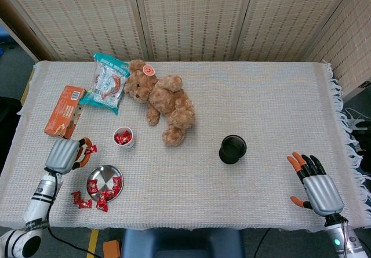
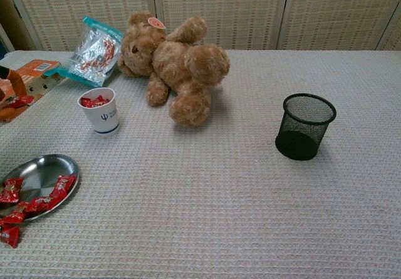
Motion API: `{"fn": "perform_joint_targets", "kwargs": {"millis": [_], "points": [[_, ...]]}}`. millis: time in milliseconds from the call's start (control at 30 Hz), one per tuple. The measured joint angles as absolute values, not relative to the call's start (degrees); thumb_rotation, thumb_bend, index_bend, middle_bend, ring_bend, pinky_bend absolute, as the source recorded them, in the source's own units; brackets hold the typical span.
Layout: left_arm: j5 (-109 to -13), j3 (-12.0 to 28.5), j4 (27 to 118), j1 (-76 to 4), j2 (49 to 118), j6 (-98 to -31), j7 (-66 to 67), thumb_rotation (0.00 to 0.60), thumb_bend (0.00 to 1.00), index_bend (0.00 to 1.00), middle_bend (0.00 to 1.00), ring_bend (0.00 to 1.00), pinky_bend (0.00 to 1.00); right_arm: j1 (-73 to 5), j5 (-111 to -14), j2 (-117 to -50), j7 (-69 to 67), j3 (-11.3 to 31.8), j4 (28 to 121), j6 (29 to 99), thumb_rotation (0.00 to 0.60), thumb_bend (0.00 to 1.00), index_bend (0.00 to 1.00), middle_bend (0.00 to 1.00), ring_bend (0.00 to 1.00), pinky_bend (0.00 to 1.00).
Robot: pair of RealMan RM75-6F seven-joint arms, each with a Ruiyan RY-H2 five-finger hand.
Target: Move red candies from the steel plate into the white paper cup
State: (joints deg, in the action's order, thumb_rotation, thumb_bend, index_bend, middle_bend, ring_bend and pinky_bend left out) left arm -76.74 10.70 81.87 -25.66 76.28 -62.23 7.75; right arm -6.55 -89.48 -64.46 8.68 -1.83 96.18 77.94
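Carrying step: the left robot hand (image 1: 65, 155) is pinching a red candy (image 1: 90, 149) beside the white paper cup (image 1: 123, 137). Next, it needs centring over the cup's rim before releasing; the right robot hand (image 1: 317, 190) is resting with fingers apart, holding nothing

The left hand (image 1: 65, 155) is hovering above the table's near-left part, its forearm slanting down toward the near edge — orange-tipped fingers (image 1: 84, 151) pinching a red candy (image 1: 90, 149). The right hand (image 1: 316, 187) is resting at the near-right corner, back facing up, fingers spreading forward and holding nothing.
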Motion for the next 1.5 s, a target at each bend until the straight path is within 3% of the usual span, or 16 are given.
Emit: {"fn": "perform_joint_targets", "kwargs": {"millis": [300,767,1100,1500], "points": [[-71.0,14.4,81.7,-33.5,77.9,-55.6,12.2,0.6,0.4,0.48,0.89,0.9,1.0,-6.3,-89.5,-64.3,8.4,-1.6,96.2,78.7,0.6,0.01,0.0,0.0,0.0,0.0],[-66.5,13.7,78.1,-38.3,82.7,-53.7,19.7,0.6,0.4,0.47,0.89,0.9,1.0,-6.2,-89.6,-64.1,7.9,-1.6,96.2,78.9,0.6,0.02,0.0,0.0,0.0,0.0],[-64.7,12.8,76.9,-40.1,84.9,-54.1,22.1,0.6,0.39,0.26,0.89,0.9,1.0,-6.1,-89.7,-63.9,7.8,-1.6,96.2,79.1,0.6,0.01,0.0,0.0,0.0,0.0],[-70.1,9.9,85.2,-37.2,81.4,-61.2,21.9,0.6,0.4,0.15,0.89,0.9,1.0,-5.8,-91.5,-63.7,7.1,-2.0,96.2,80.3,0.6,0.02,0.0,0.0,0.0,0.0]]}}
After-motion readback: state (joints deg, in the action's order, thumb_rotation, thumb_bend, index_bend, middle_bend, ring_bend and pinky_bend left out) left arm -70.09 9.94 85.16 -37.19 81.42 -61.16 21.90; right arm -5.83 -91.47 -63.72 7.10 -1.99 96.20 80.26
